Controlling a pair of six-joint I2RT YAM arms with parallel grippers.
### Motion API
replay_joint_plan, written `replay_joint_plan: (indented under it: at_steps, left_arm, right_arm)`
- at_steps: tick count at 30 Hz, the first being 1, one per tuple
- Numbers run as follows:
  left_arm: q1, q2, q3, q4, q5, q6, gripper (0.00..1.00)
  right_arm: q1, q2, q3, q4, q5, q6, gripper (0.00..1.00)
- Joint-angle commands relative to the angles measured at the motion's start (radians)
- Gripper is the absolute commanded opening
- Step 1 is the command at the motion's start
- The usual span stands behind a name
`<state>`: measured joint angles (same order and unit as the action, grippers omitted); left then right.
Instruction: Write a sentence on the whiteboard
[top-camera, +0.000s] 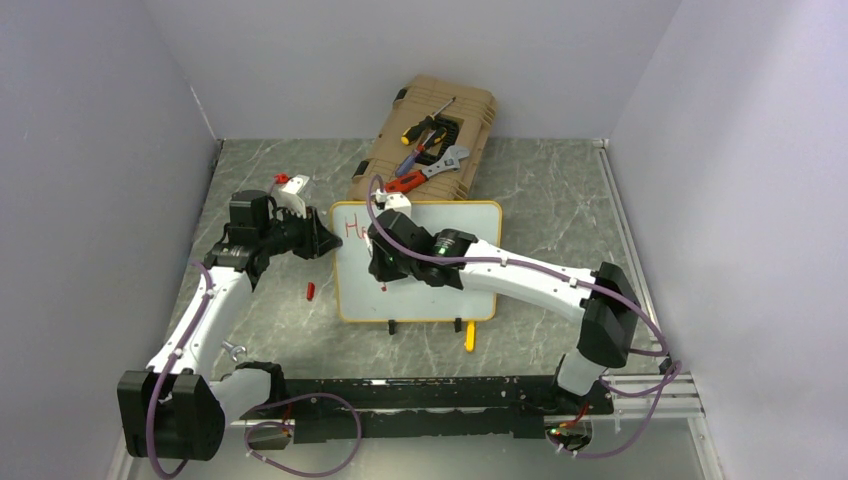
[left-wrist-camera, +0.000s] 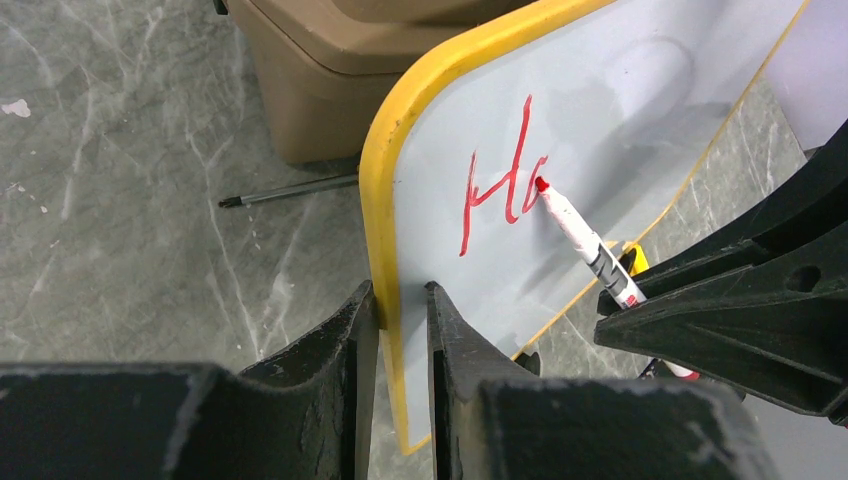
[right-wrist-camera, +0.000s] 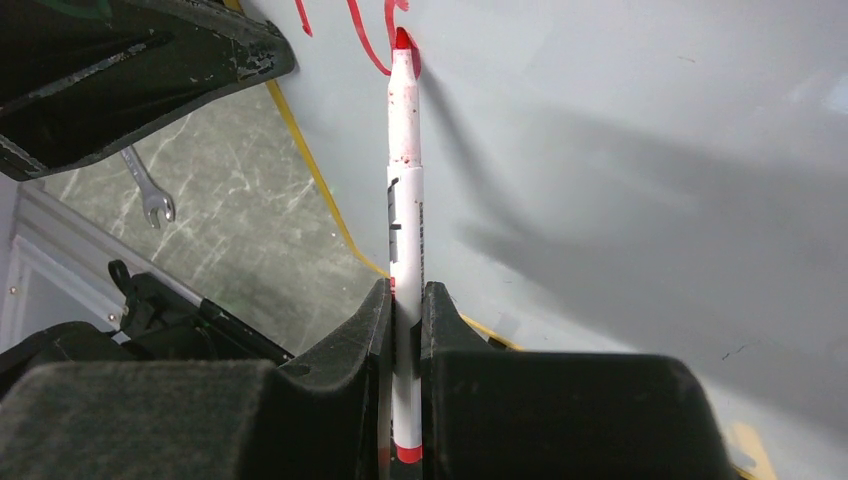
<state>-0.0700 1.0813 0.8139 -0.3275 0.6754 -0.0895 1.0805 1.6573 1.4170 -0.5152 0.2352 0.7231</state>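
Left gripper (left-wrist-camera: 400, 300) clamped tight on yellow left rim of whiteboard (top-camera: 480, 225), board mid-table. Right gripper (right-wrist-camera: 405, 300) pinches red marker (right-wrist-camera: 405, 180), tip touching board at sentence (left-wrist-camera: 500, 185): only "H" plus partial second letter. Tan tool case (top-camera: 425, 140) just behind board.

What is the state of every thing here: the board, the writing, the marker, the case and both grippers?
White board with yellow frame, gripped at its left edge.
Red handwritten letters, only "Ho" so far, sentence unfinished.
White marker with red tip, uncapped, tip touching the board.
Small red piece, probably the cap, lying on the table.
Tan plastic tool case, closed, tools on its lid.
Left gripper, shut on the board's edge.
Right gripper, shut on the marker.
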Motion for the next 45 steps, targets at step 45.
replay_joint_plan:
  at_steps: [45]
  left_arm:
    - [-0.021, -0.017, 0.018, -0.031, -0.004, 0.025, 0.00]
  right_arm:
    - [0.004, -0.227, -0.166, 0.109, -0.110, -0.112, 0.00]
